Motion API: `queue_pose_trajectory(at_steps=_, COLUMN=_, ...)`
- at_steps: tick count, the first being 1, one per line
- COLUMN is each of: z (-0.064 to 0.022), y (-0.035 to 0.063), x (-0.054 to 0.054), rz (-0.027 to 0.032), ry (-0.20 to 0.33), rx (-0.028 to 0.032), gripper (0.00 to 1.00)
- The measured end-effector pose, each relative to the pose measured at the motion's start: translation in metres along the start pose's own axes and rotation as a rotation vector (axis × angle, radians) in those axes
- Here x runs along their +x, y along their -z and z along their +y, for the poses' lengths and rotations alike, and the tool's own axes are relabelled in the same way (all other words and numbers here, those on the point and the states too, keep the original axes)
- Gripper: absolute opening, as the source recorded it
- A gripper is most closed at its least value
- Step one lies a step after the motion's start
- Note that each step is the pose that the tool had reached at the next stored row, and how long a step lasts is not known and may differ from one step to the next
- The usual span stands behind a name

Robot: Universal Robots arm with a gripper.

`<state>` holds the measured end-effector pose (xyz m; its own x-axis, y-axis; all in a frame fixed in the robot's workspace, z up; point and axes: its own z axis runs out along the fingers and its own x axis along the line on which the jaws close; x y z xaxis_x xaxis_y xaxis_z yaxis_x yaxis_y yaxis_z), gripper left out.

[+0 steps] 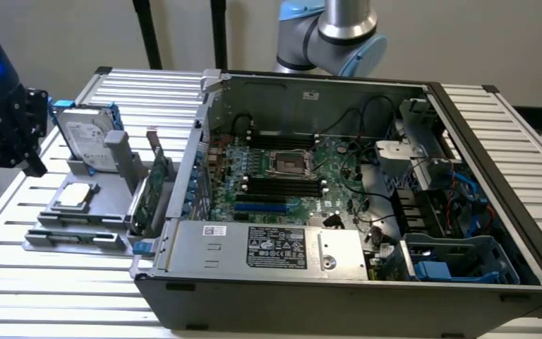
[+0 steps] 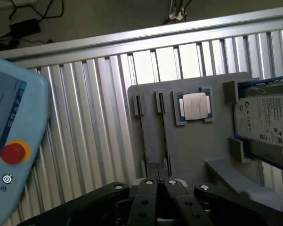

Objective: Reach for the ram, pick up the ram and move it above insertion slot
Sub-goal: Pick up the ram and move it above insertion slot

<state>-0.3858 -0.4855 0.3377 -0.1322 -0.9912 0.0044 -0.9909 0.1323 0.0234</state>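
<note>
Gripper [image 2: 160, 188]: we are seeing it closed, empty.
Ram [image 2: 165, 136]: we are judging it light, stiff, fragile.
Hold: mid-length, across its faces.

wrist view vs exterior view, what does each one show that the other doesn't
Wrist view: the shut gripper near the grey holder, plus a teach pendant with a red button. Exterior view: the arm behind an open computer case, its motherboard, and a green card standing beside the case. Both: the grey holder with the hard drive and the processor, on the slatted table.
</note>
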Motion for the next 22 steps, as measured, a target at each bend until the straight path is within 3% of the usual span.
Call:
queue_pose_trajectory(at_steps=4, z=0.0, y=-0.0001, x=0.0, rz=0.0001, ry=0.008, rx=0.0002, gripper=0.12)
queue_pose_trajectory(at_steps=7, z=0.0, y=-0.0001, x=0.0, rz=0.0002, ry=0.008, rx=0.0001, gripper=0.3)
queue_pose_trajectory(at_steps=9, z=-0.0001, y=-0.0015, x=0.0, rz=-0.0001, ry=0.008, rx=0.0004, gripper=0.3)
queue_pose_trajectory(at_steps=10, z=-0.0001, y=-0.003, x=0.0, rz=0.0001, ry=0.008, rx=0.0002, gripper=0.36)
queue_pose_trajectory(at_steps=22, z=-0.0005, y=-0.0248, x=0.0, rz=0.0002, ry=0.007, rx=0.0, gripper=0.36)
